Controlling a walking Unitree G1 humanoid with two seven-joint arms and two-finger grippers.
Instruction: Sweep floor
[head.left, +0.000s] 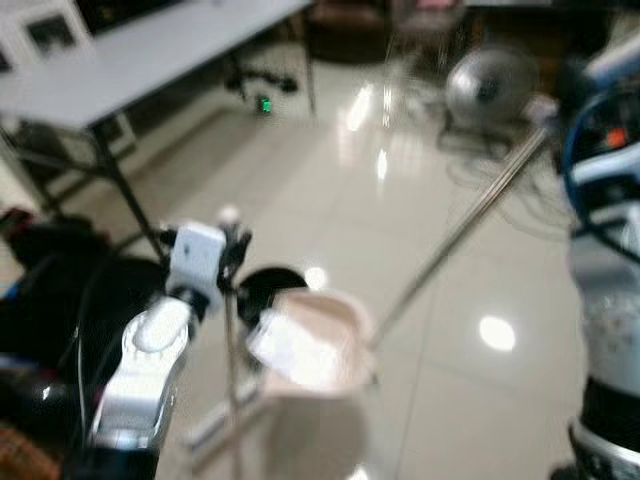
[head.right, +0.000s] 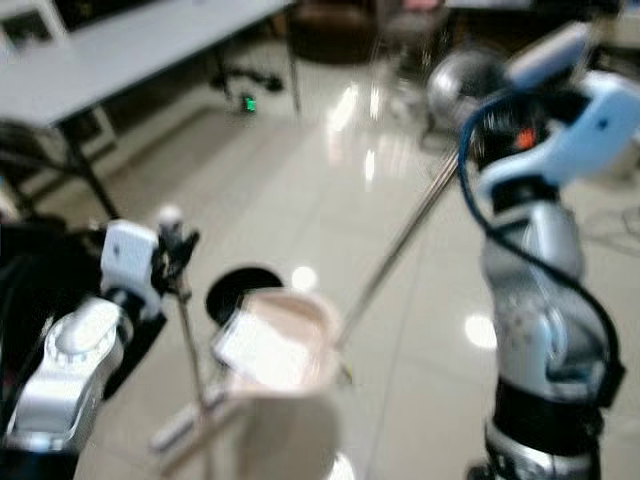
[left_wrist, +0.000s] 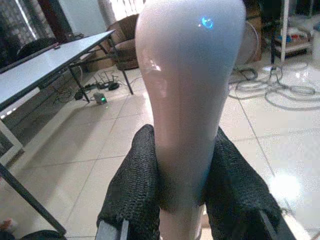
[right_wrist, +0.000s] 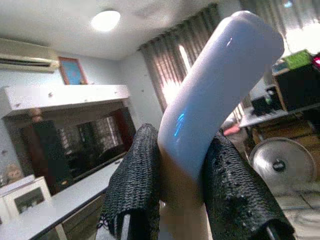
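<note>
A cream dustpan (head.left: 318, 350) is held above the glossy tiled floor in front of me, with pale scraps (head.left: 288, 340) lying in it. The broom's thin upright rod (head.left: 231, 330) ends in a pale grip (left_wrist: 187, 90), and my left gripper (left_wrist: 182, 147) is shut on that grip. The dustpan's metal pole (head.left: 455, 235) slants from its right side up to the upper right. My right gripper (right_wrist: 182, 150) is shut on the dustpan's white curved handle end (right_wrist: 215, 85), held high at the right (head.right: 545, 60). The broom's head is on the floor to the left and front of the dustpan.
A grey table (head.left: 150, 50) stands at the back left, a power strip with a green light (head.left: 265, 103) under it. A fan (head.left: 490, 85) and loose cables (head.left: 500, 170) lie at the back right. Dark bags (head.left: 60, 290) sit at my left. A black round object (head.left: 268, 285) lies behind the dustpan.
</note>
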